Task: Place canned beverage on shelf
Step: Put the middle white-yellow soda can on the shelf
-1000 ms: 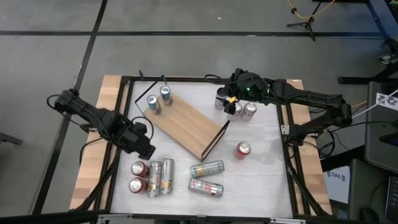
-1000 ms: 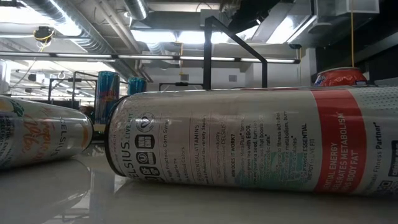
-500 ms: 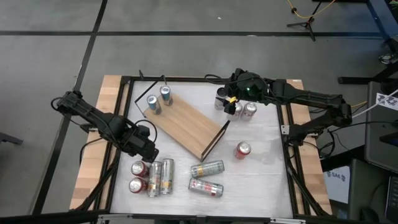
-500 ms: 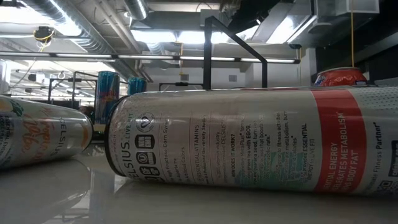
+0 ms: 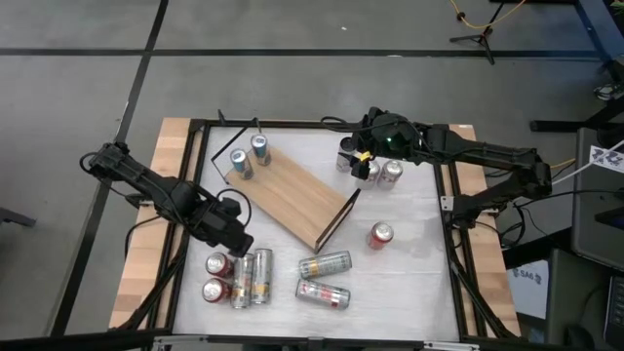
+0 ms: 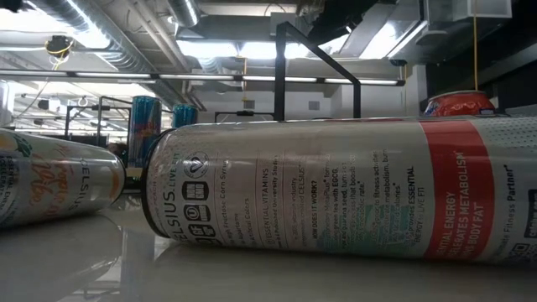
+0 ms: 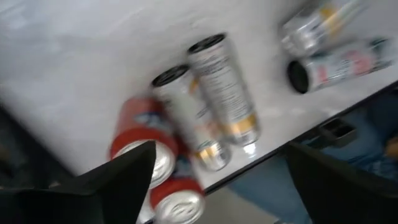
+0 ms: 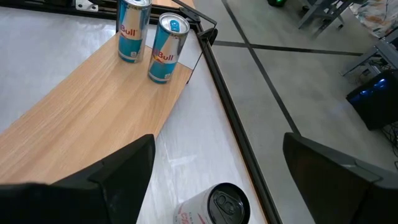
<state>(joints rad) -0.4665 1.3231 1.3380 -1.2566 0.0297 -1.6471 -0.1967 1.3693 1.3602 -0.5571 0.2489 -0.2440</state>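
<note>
1. Left gripper [image 5: 237, 244] poised over the cluster of cans [image 5: 237, 277] at the table's [image 5: 409, 283] near-left corner, fingers [image 7: 118, 180] spread apart, gripping nothing.
2. Right gripper [image 5: 353, 153] hovering above standing cans [image 5: 378, 172] at the far side, fingers [image 8: 118, 174] wide apart, empty.
3. Shelf [image 5: 291, 199] lying diagonally mid-table, two blue cans [image 8: 149, 40] upright at its far-left end.
4. Two silver cans [image 5: 324, 279] on their sides near the front; one red-topped can [image 5: 380, 235] upright beside the shelf's black frame.
</note>
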